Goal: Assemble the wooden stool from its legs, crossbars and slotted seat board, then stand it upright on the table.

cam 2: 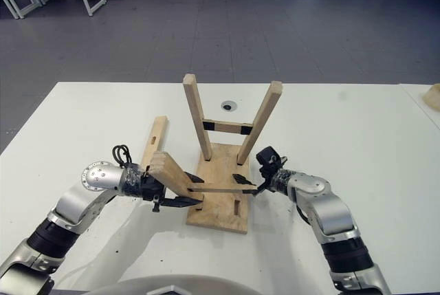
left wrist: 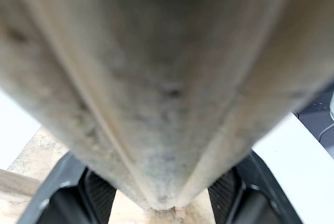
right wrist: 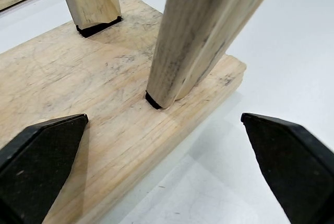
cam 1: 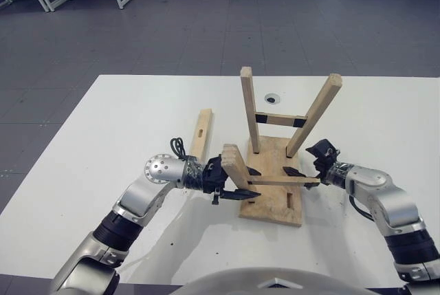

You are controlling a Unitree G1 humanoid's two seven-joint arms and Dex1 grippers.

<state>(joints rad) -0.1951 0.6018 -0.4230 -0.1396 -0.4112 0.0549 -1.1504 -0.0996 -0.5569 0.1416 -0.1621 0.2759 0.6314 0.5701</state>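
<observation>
The slotted seat board (cam 1: pixel 275 205) lies flat on the white table. Two legs (cam 1: pixel 249 109) (cam 1: pixel 315 113) stand upright in its far slots, joined by a crossbar (cam 1: pixel 280 119). My left gripper (cam 1: pixel 232 181) is shut on a third leg (cam 1: pixel 234 163), tilted over the board's near left part; in the left wrist view that leg (left wrist: pixel 167 78) sits between the fingers (left wrist: pixel 99 195). A thin crossbar (cam 1: pixel 283 181) sticks out of this leg toward my right gripper (cam 1: pixel 304 175), which is open at the bar's free end. In the right wrist view the fingers (right wrist: pixel 42 151) stand wide apart over the board (right wrist: pixel 94 88).
A fourth leg (cam 1: pixel 201 132) with a slot in it lies loose on the table left of the board. A round cable hole (cam 1: pixel 273 97) is in the tabletop behind the stool. Open table surface (cam 1: pixel 103 144) spreads to both sides.
</observation>
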